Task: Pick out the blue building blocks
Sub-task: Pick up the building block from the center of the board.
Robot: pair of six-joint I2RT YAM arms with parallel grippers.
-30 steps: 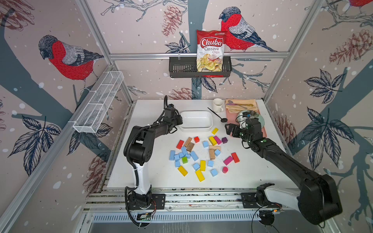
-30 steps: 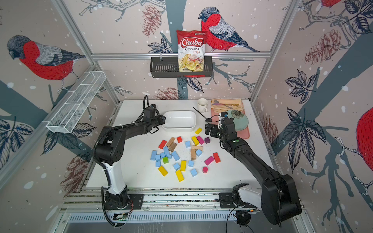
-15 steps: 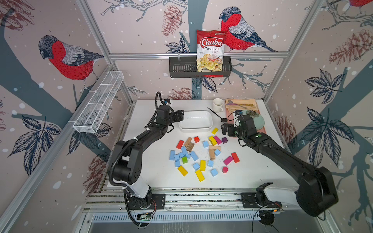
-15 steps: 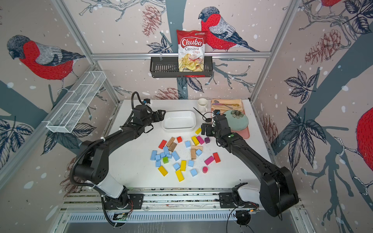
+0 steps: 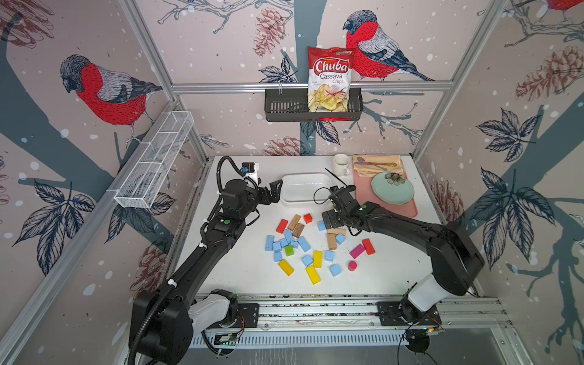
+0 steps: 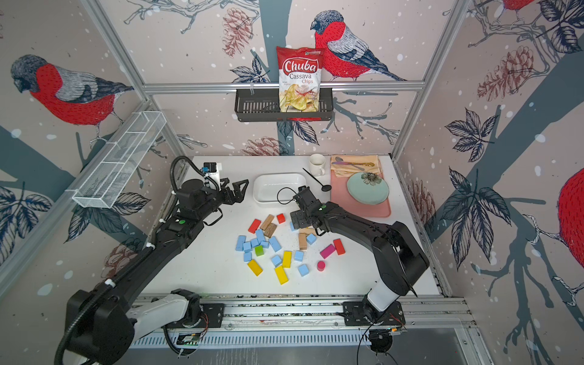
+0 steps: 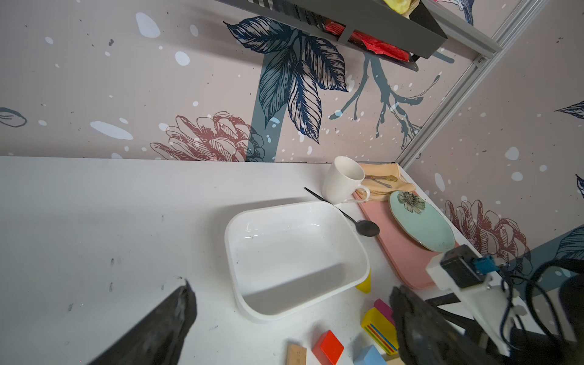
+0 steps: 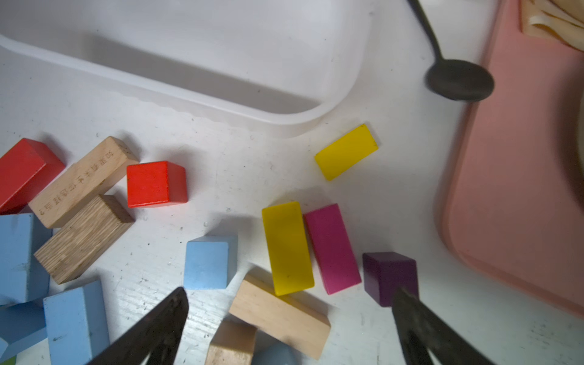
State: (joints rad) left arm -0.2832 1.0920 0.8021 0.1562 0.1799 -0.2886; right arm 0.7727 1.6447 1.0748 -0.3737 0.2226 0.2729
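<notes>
Twelve blue building blocks (image 5: 304,244), one white tray (image 5: 303,204) (left tool (image 7: 290,287), right tool (image 8: 290,294): both spread wide)

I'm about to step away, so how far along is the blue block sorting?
Done: nothing that shows; the tray is empty.
In hand: nothing. The left gripper is open beside the tray, and the right gripper hangs open over blocks near a blue cube.
Left: the blue blocks all lie on the table among the other colours.
</notes>
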